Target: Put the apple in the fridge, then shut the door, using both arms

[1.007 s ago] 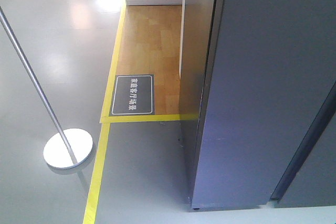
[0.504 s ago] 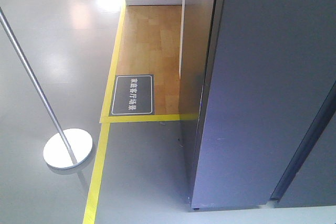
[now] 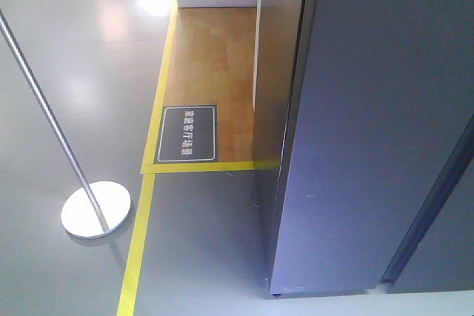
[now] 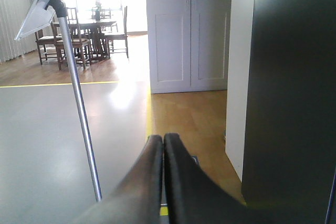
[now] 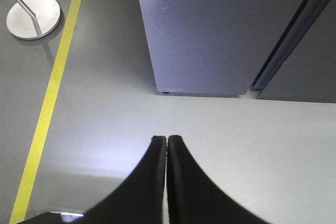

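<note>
Far to my left a thin metal pole (image 3: 44,112) rises at a slant from its round base (image 3: 95,210) on the grey floor (image 3: 67,72); from my left wrist the same pole stands just left of my left end effector (image 4: 163,139) and carries a tilted white board (image 4: 43,1) at its top. My left end effector has its two black fingers pressed together, nothing between them, touching nothing, pointing level across the floor toward a strip of wooden flooring (image 4: 184,114) and white panelled doors (image 4: 188,30) ahead. A yellow tape line (image 3: 141,234) runs along the floor below and left of it, with a dark floor sign (image 3: 188,133) lying on the wood just beyond. To the right of my left end effector stands the fridge (image 4: 291,93), a tall dark grey cabinet seen only from outside, so I cannot tell what it holds; the apple is in none of my views. My right end effector (image 5: 166,140) is likewise pinched flat with nothing in it, hanging over the pale floor, the fridge's lower corner ahead of it. Right of that corner a narrow dark gap separates the cabinet from another dark grey panel (image 5: 310,72), and I cannot tell whether that panel is the door.
</note>
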Available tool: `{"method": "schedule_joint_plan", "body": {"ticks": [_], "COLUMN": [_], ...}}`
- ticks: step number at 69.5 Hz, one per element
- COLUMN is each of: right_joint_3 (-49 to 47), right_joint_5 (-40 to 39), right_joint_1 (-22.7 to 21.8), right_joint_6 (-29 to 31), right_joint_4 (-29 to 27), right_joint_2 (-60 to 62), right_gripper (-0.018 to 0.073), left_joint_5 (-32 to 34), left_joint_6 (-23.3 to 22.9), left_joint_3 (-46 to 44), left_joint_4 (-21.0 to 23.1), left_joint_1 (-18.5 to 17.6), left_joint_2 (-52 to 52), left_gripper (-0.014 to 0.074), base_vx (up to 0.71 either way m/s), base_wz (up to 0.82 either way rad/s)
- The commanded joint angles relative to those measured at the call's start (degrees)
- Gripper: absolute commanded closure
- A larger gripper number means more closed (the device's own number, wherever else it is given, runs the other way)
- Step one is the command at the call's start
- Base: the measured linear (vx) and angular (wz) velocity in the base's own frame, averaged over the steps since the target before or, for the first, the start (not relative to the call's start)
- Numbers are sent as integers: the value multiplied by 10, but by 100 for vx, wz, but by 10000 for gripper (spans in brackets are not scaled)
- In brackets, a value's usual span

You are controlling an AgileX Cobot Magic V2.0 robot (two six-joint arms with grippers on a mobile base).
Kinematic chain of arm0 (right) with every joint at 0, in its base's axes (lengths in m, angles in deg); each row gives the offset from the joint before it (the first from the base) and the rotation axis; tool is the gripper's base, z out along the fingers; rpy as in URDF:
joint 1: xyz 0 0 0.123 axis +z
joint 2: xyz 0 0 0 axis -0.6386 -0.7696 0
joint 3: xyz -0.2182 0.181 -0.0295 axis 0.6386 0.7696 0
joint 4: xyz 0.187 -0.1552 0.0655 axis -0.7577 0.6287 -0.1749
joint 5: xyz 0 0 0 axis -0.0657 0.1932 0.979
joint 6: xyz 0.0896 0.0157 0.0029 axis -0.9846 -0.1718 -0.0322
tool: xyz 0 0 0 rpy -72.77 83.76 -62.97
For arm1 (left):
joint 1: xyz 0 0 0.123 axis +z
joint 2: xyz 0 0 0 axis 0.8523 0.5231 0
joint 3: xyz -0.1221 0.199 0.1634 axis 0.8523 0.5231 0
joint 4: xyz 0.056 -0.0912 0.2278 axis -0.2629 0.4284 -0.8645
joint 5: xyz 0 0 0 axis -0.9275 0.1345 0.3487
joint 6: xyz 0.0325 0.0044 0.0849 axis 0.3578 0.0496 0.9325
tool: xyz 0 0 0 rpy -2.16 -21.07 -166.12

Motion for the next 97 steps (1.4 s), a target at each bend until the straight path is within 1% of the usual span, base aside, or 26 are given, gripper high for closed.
{"method": "schedule_joint_plan", "body": {"ticks": [1,38,42,48,55,63,70,86,97], "right_joint_3": [-15,-15,-14,9,79,167,233,315,315], "right_joint_5": [-27,-27,-37,-89,-210,-335,-414,-496,-493], "right_joint_1": [-1,-1,-1,0,0,0,0,1,9], "right_joint_6": [3,3,9,24,48,48,48,33,31], "right_joint_4": [-3,-3,9,29,30,21,21,21,17], "right_joint_2": [-3,-3,-2,18,76,153,216,300,300], "right_gripper": [562,562,562,562,562,562,562,562,562], "left_joint_5": [46,46,46,46,46,46,46,46,44], "left_joint_6": [-2,-2,-2,-2,-2,-2,-2,-2,-2], "left_joint_3": [7,7,7,7,7,7,7,7,7], "left_joint_4": [3,3,3,3,3,3,3,3,3], "left_joint_1": [-1,-1,-1,-1,-1,-1,-1,-1,-1], "left_joint_2": [-10,-10,-10,-9,-9,-9,-9,-9,-9], "left_gripper": [603,603,603,603,603,603,603,603,603], "base_vx": [0,0,0,0,0,0,0,0,0], "base_wz": [0,0,0,0,0,0,0,0,0]}}
